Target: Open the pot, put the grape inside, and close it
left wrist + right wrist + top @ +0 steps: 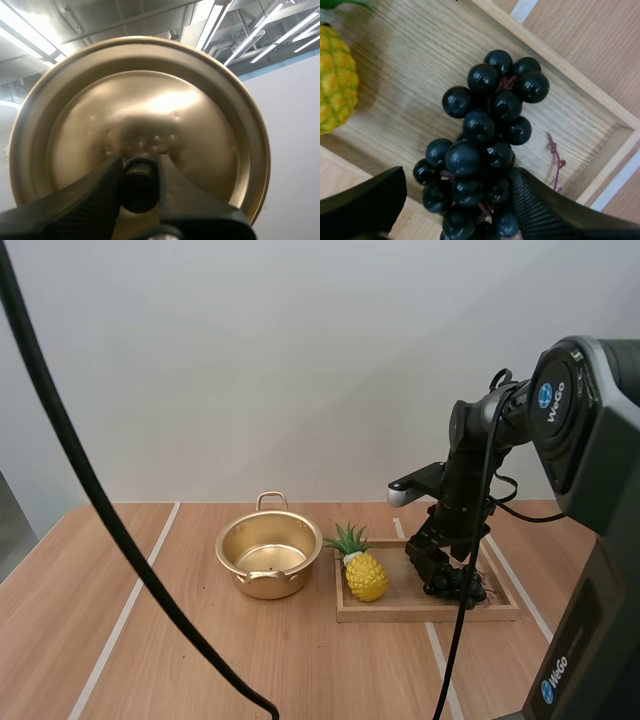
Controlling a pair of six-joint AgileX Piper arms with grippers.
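Right end effector (456,196) is spread astride the grapes (485,127), lid (150,105) clenched by left end effector (139,176); closure is required, pot (268,584) at nine o'clock.

Wooden table (330,670) — on it, a lidless gold pot (270,586) beside a wooden tray (430,615).
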